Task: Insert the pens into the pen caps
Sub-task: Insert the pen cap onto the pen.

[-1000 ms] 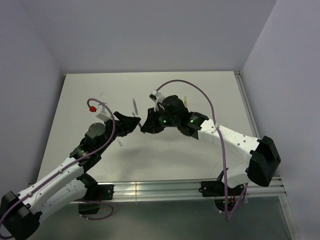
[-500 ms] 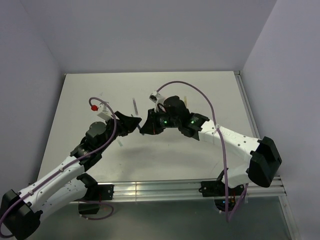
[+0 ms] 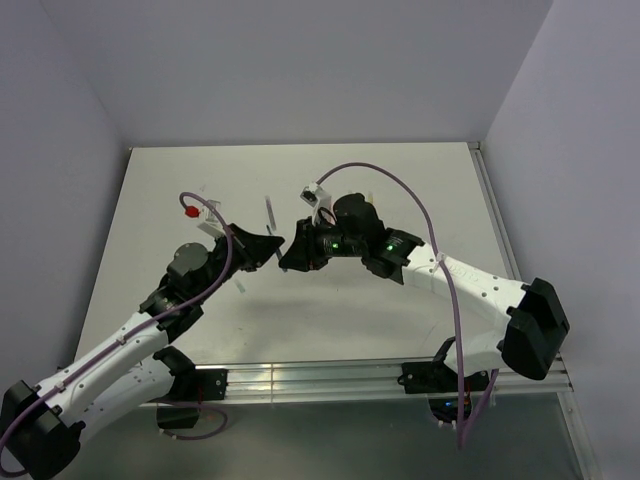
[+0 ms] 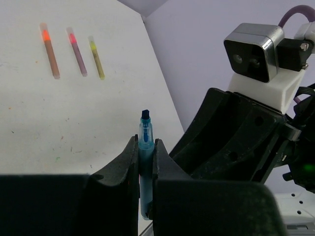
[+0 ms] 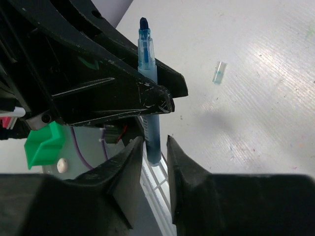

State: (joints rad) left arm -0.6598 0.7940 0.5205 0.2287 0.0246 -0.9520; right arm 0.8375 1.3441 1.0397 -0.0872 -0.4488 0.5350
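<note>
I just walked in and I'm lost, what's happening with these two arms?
The left gripper is shut on a blue pen, bare tip up. The right gripper has a finger on each side of the pen's lower end; whether it grips is unclear. A pale blue cap lies on the table, three other pens too.

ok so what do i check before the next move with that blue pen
1. Grip on the blue pen: ok, the left gripper clamps it upright, tip up.
2. Pen tip bare: ok, no cap on it.
3. Cap in the right gripper: not ok, its fingers hold no cap and straddle the pen's lower end.
4. Matching cap found: ok, the pale blue cap lies on the table.
5. Clearance between the two grippers: cannot tell, they are very close.
</note>
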